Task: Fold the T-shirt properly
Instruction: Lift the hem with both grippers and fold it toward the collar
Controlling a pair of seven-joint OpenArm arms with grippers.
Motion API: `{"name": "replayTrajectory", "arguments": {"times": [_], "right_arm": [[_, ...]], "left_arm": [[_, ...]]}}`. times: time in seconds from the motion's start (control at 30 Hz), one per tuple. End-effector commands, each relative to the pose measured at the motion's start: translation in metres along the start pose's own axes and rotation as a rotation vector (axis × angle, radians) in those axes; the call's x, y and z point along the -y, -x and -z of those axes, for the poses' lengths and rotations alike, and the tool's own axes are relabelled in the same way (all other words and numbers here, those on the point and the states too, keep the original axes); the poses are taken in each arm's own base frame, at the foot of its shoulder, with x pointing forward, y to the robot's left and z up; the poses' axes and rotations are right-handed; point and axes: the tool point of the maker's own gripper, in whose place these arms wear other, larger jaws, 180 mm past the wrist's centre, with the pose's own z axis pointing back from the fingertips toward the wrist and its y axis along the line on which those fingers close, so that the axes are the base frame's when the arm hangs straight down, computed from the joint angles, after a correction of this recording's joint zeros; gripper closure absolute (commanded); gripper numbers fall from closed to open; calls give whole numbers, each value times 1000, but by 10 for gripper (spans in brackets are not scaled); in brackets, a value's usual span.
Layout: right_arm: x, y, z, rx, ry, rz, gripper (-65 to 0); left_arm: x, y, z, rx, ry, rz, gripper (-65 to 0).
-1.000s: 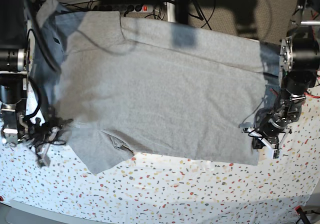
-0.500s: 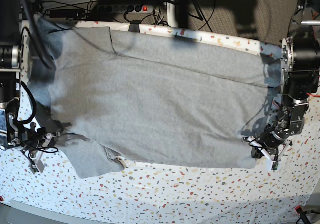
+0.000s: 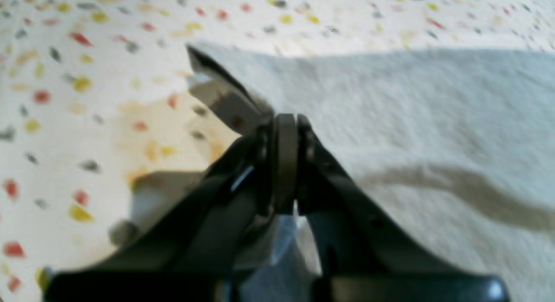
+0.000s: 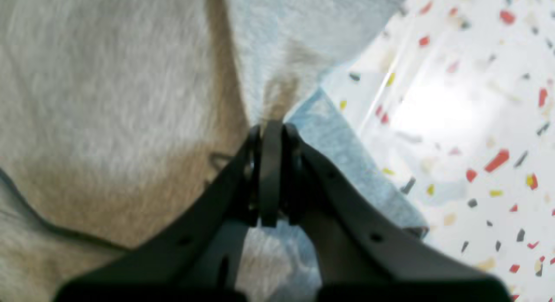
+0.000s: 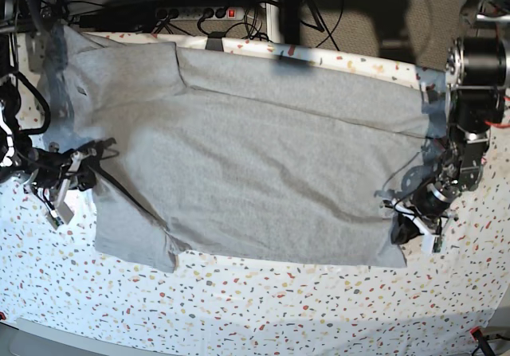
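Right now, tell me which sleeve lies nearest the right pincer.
The near sleeve, on the speckled table toward the front edge, beside the right pincer; the other sleeve lies at the far edge.

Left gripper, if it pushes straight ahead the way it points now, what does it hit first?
The T-shirt. The left gripper is shut on its hem, with grey cloth straight ahead and the speckled table beyond. Depth is unclear.

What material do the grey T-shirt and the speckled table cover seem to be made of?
T-shirt: probably a soft knit such as cotton jersey; matte heather grey, it drapes and creases, with a fuzzy weave in the wrist views.
Table cover: unclear, perhaps printed plastic or coated cloth; white with coloured flecks and a bright glare patch.
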Motion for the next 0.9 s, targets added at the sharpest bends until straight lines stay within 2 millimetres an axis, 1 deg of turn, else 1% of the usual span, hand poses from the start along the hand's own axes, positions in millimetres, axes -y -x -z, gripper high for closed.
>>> {"name": "replayTrajectory", "arguments": {"times": [0.0, 0.07, 0.17, 0.33, 0.47, 0.57, 0.7, 0.87], "right_arm": [[11, -21, -14, 71, 26, -8, 0], [13, -24, -24, 107, 43, 4, 0], [19, -26, -41, 143, 75, 18, 0], [15, -24, -62, 176, 96, 11, 0], [16, -20, -76, 192, 119, 13, 0], [15, -16, -85, 204, 125, 21, 0], [9, -6, -93, 192, 131, 15, 0], [3, 3, -104, 192, 133, 24, 0]], "left_arm": [[-13, -37, -3, 104, -18, 14, 0], [-15, -40, -13, 131, -16, 24, 0], [-11, -44, -24, 139, 1, 77, 0], [-2, -56, -38, 145, 25, 87, 0], [-10, -58, -44, 90, -20, 120, 0], [-15, -60, -52, 85, -27, 130, 0], [-23, -53, -60, 68, -35, 105, 0], [-24, -39, -65, 42, -38, 98, 0]]}}
